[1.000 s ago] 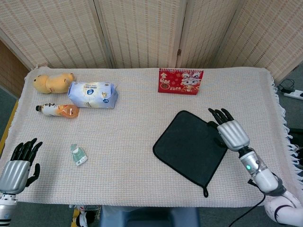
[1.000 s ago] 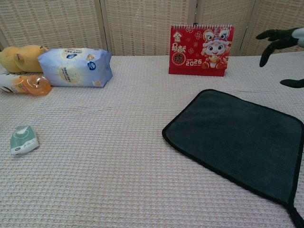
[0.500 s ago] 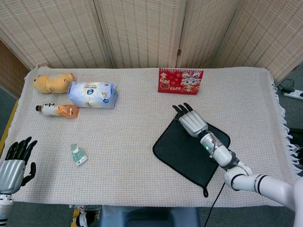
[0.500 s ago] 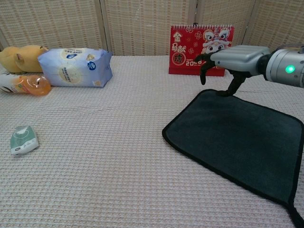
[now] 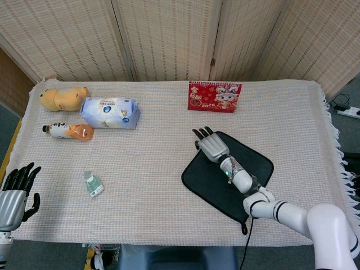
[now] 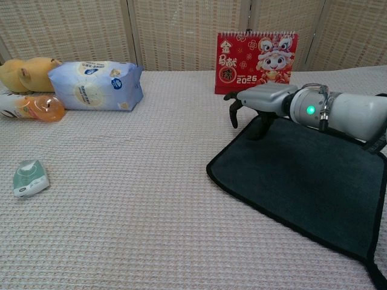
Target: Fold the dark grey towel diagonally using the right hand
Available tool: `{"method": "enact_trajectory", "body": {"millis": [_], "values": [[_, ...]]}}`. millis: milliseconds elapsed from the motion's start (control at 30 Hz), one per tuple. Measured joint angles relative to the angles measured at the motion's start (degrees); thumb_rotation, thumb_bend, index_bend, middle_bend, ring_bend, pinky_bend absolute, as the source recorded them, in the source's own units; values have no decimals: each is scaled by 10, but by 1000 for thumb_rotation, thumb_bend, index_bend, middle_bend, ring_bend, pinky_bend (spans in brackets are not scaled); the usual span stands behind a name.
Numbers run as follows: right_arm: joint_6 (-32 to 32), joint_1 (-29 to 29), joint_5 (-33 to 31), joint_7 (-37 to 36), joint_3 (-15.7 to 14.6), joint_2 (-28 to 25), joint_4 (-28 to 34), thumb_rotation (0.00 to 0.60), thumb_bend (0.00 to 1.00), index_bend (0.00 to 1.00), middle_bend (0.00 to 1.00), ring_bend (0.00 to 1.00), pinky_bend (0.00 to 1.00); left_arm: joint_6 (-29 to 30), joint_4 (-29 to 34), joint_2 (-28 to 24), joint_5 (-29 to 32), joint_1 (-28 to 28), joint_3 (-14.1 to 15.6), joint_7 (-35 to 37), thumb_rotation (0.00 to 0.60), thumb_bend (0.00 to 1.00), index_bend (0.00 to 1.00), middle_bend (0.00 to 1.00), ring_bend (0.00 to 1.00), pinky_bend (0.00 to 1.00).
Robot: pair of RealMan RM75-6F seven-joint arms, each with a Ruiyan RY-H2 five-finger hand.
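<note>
The dark grey towel [image 5: 247, 169] [image 6: 302, 187] lies flat on the table as a diamond, its hanging loop at the near corner. My right hand [image 5: 209, 143] [image 6: 257, 103] hovers palm down over the towel's far-left corner, fingers spread and curved downward, holding nothing. Its forearm crosses above the towel. Whether the fingertips touch the cloth I cannot tell. My left hand [image 5: 16, 191] is at the table's near left edge, fingers apart and empty; it appears only in the head view.
A red calendar [image 5: 214, 97] [image 6: 256, 63] stands behind the towel. At the far left lie a wipes pack [image 5: 110, 112] [image 6: 95, 85], a yellow plush toy [image 5: 63, 98], an orange bottle [image 5: 70, 131] and a small green packet [image 5: 93, 184] [image 6: 30, 178]. A woven cloth [image 5: 157, 163] covers the table.
My right hand has swept left across the towel, from its right corner to its far-left corner. My left hand has slipped slightly lower at the table edge.
</note>
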State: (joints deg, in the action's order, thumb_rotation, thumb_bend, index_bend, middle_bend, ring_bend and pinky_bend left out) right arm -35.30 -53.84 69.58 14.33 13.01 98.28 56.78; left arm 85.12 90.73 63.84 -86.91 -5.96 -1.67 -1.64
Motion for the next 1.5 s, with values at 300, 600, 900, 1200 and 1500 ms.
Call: {"method": "enact_trajectory", "body": {"millis": [300, 600, 900, 1200, 1500], "values": [[23, -28, -8, -11, -7, 47, -61, 600, 411, 436, 51, 12, 0, 13, 4, -8, -3, 8, -1, 12, 600, 712, 39, 0, 0, 0], [26, -32, -11, -8, -18, 56, -79, 600, 411, 455, 55, 15, 0, 15, 4, -9, -4, 9, -2, 14, 600, 712, 36, 0, 0, 0], [7, -21, -7, -8, -27, 43, -65, 600, 412, 629, 122, 54, 0, 13, 3, -6, -5, 8, -1, 8, 600, 712, 25, 0, 0, 0], [0, -15, -5, -5, -34, 37, -62, 600, 412, 675, 144, 58, 0, 11, 3, -5, -5, 8, 0, 4, 600, 714, 16, 0, 0, 0], [-9, -12, 0, -7, -37, 29, -52, 600, 418, 675, 145, 59, 0, 11, 4, -6, -7, 9, 0, 3, 600, 736, 5, 0, 0, 0]]}}
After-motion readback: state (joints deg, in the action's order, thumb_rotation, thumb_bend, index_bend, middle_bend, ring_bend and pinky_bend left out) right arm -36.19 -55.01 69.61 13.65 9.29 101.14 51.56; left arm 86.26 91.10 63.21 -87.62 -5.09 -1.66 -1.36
